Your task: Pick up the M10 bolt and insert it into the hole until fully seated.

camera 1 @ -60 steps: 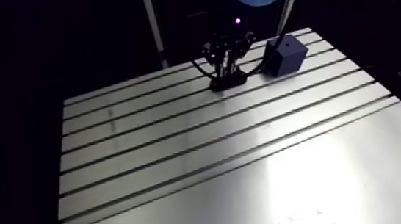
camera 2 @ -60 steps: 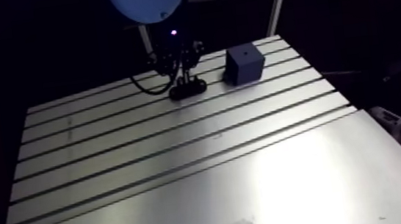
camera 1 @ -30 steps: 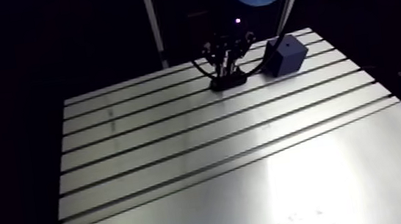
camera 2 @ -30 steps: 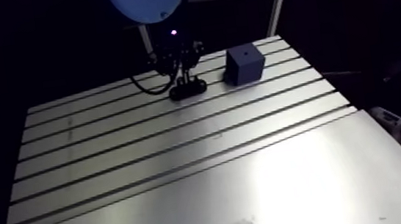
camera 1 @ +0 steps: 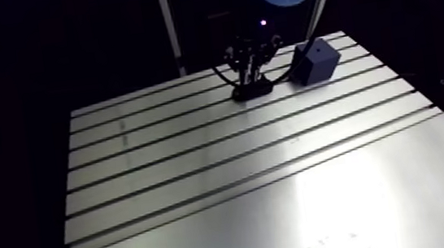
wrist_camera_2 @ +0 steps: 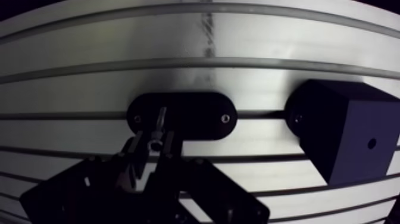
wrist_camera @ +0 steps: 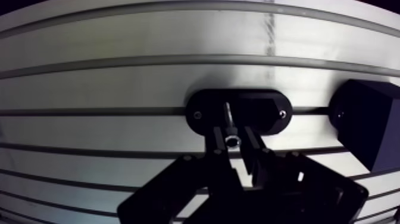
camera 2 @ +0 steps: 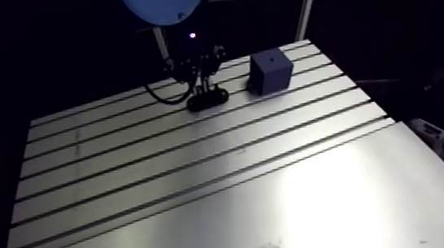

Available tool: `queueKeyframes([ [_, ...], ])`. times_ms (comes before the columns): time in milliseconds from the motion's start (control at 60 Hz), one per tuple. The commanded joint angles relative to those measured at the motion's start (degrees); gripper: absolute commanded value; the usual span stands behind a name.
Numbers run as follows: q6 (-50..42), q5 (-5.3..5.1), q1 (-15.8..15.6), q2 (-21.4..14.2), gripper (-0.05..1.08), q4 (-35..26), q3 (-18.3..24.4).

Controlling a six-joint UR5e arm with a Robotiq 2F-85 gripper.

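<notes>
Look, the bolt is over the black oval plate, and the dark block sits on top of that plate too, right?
Not quite. The dark block sits on the table beside the black oval plate, apart from it, not on top; the wrist view shows this. The bolt is over the plate.

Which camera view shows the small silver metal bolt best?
The wrist view: the small silver metal bolt shows bright and close against the black oval holder, at the gripper. In the arm view the bolt cannot be made out; only the dark gripper and holder show, small.
</notes>
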State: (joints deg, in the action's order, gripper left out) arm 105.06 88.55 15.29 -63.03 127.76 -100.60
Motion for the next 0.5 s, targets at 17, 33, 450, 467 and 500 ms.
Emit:
queueKeyframes([
  [17,0.01,0.0,0.01,-0.03,0.72,0.0,0.01],
  [33,0.01,0.0,0.01,-0.03,0.72,0.0,0.01],
  [450,0.1,-0.24,-0.07,-0.03,0.92,-0.09,0.09],
  [467,0.1,-0.24,-0.07,-0.03,0.92,-0.09,0.09],
  [500,0.1,-0.26,-0.08,-0.03,0.98,-0.09,0.01],
])
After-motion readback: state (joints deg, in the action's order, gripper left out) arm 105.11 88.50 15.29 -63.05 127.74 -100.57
